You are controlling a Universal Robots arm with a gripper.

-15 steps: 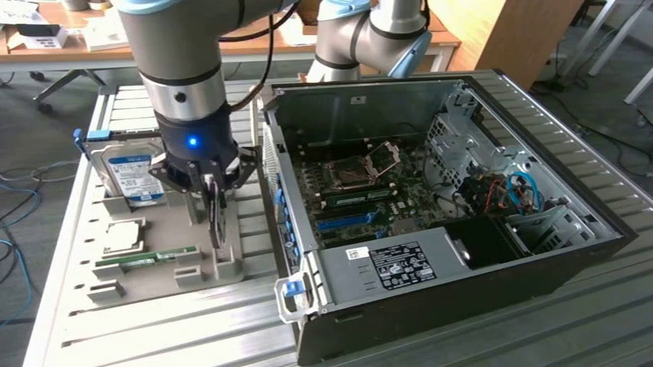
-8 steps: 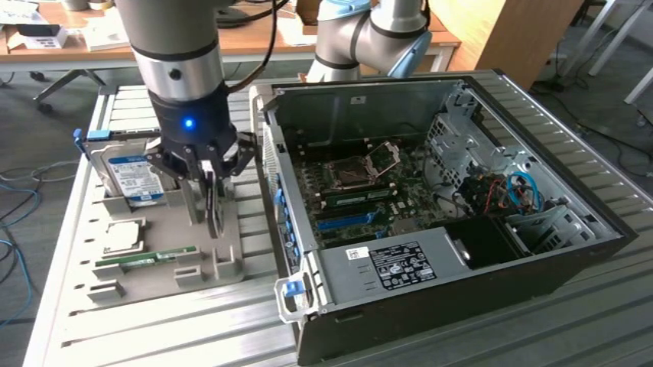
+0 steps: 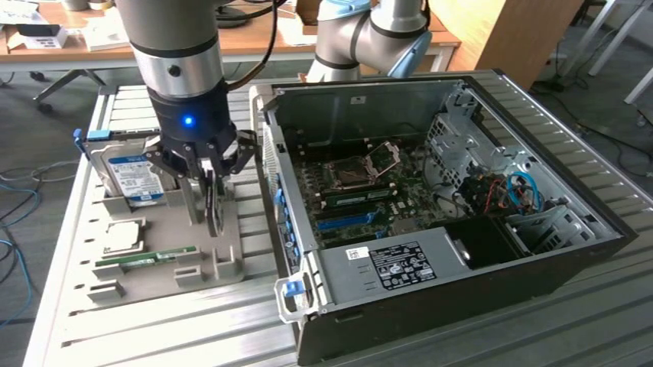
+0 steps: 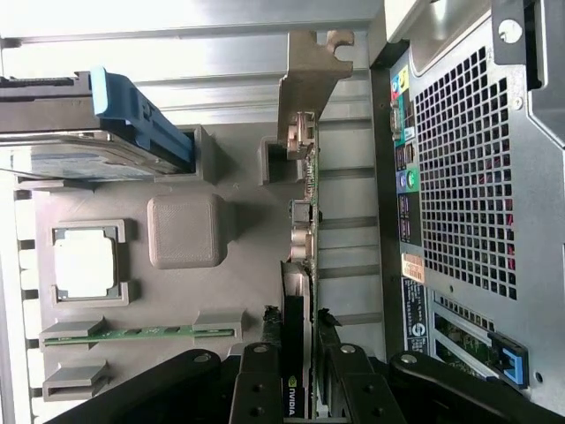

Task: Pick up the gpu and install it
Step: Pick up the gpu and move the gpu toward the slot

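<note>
Exterior view: gripper (image 3: 211, 183) holding gpu (image 3: 213, 200) on edge above grey holder tray (image 3: 229, 252) beside open computer case (image 3: 449, 206). Wrist view: fingers (image 4: 261, 389) pinching gpu (image 4: 297, 291) on both faces; metal bracket (image 4: 311, 75) at far end. Best carried to the case next, grip square, already clear of tray slots. Bracket seen here, hidden outside.

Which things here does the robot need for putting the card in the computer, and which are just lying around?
Needed:
gpu, held on edge between the jaws of the gripper
open computer case

Just lying around:
hard drive
RAM stick
processor chip
grey parts holder
</note>
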